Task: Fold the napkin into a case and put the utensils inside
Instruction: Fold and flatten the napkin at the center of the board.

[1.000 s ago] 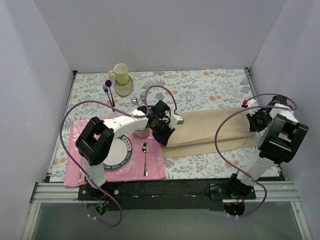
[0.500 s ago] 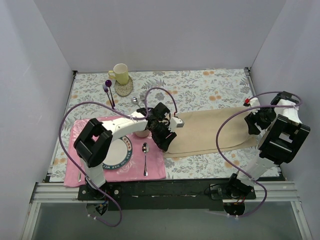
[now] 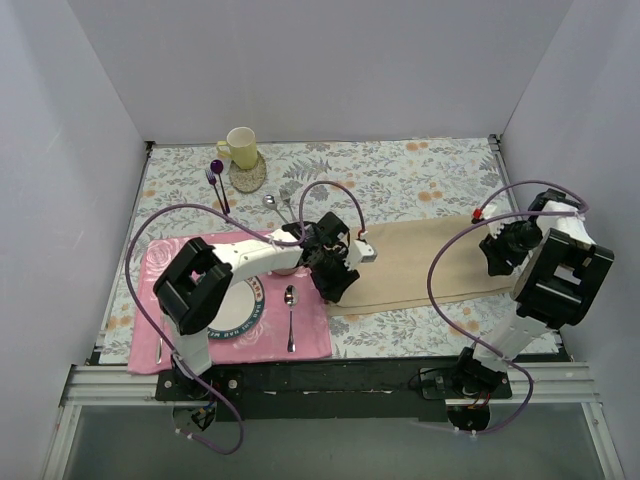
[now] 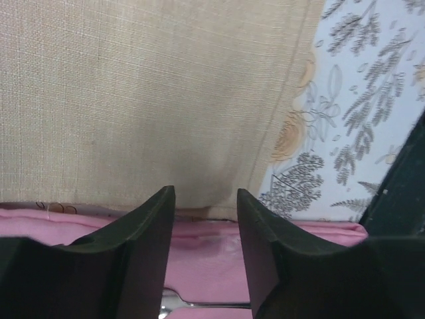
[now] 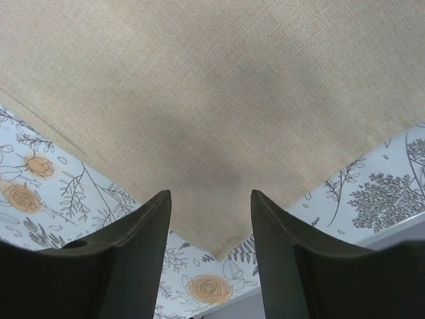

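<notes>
The beige napkin [image 3: 425,262] lies flat as a folded band on the tablecloth, right of the placemat. My left gripper [image 3: 337,277] hovers open over its left end, where the napkin [image 4: 133,100] meets the pink mat, with nothing between the fingers [image 4: 149,232]. At the right end, my right gripper [image 3: 497,250] is open above the napkin corner [image 5: 226,242], holding nothing. A small silver spoon [image 3: 269,201] and fork [image 3: 288,190] lie behind the left arm.
A pink floral placemat [image 3: 305,335] carries a plate [image 3: 238,305] and a longer silver spoon [image 3: 290,312]. A yellow mug [image 3: 240,147] on a coaster and a purple-handled fork [image 3: 218,185] sit at the back left. White walls close in three sides.
Both grippers have opened and let go of the napkin. Its folded layer has dropped flat. The right gripper has drawn slightly left.
</notes>
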`<action>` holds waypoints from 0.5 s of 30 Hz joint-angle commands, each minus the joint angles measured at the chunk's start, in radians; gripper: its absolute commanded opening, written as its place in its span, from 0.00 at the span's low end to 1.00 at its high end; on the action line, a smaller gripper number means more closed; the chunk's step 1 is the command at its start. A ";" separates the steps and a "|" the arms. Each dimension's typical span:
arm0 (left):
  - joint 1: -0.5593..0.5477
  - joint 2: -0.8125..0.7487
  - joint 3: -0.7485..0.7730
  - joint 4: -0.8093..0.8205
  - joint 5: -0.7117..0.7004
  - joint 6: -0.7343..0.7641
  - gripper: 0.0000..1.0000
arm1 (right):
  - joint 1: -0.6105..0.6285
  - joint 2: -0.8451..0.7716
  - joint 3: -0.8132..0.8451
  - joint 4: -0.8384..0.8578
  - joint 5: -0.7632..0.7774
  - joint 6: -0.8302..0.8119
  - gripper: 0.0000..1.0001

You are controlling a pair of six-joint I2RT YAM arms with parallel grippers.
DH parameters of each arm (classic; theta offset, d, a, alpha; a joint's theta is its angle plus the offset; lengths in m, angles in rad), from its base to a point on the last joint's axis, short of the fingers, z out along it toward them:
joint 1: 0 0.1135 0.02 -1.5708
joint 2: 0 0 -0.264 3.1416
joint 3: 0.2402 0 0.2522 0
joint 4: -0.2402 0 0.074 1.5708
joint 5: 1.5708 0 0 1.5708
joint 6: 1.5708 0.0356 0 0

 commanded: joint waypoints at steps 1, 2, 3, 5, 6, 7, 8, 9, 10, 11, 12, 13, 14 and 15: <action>0.002 0.063 0.047 0.023 -0.062 0.038 0.38 | 0.000 0.042 -0.027 0.057 0.042 0.065 0.58; 0.003 0.090 0.059 0.017 -0.063 0.043 0.36 | 0.002 0.040 -0.050 0.065 0.052 0.065 0.58; 0.006 0.103 0.062 0.020 -0.066 0.049 0.34 | 0.002 0.037 -0.061 0.076 0.070 0.065 0.58; 0.017 0.136 0.077 0.034 -0.076 0.046 0.32 | 0.000 0.030 -0.087 0.100 0.090 0.063 0.57; 0.035 0.149 0.103 0.031 -0.074 0.046 0.32 | 0.000 0.030 -0.099 0.101 0.104 0.062 0.57; 0.045 0.161 0.123 0.025 -0.071 0.046 0.31 | -0.004 0.031 -0.102 0.093 0.107 0.062 0.57; 0.055 0.176 0.138 0.011 -0.051 0.056 0.31 | -0.008 0.033 -0.099 0.082 0.105 0.062 0.56; 0.072 0.180 0.161 0.005 -0.044 0.067 0.31 | -0.011 0.033 -0.095 0.073 0.102 0.060 0.56; 0.077 0.175 0.168 0.000 -0.036 0.102 0.32 | -0.014 0.033 -0.087 0.062 0.096 0.060 0.56; 0.082 0.166 0.169 -0.009 -0.018 0.124 0.32 | -0.018 0.033 -0.075 0.033 0.078 0.060 0.56; 0.085 0.140 0.171 -0.012 0.010 0.145 0.33 | -0.024 0.033 -0.041 0.012 0.064 0.056 0.56; 0.085 0.125 0.171 -0.014 0.022 0.179 0.34 | -0.029 0.028 -0.018 -0.014 0.050 0.044 0.56; 0.085 0.112 0.174 -0.027 0.038 0.196 0.36 | -0.035 0.025 0.000 -0.060 0.021 0.033 0.55; 0.085 0.082 0.180 -0.037 0.076 0.217 0.37 | -0.044 0.021 0.032 -0.083 0.010 0.016 0.55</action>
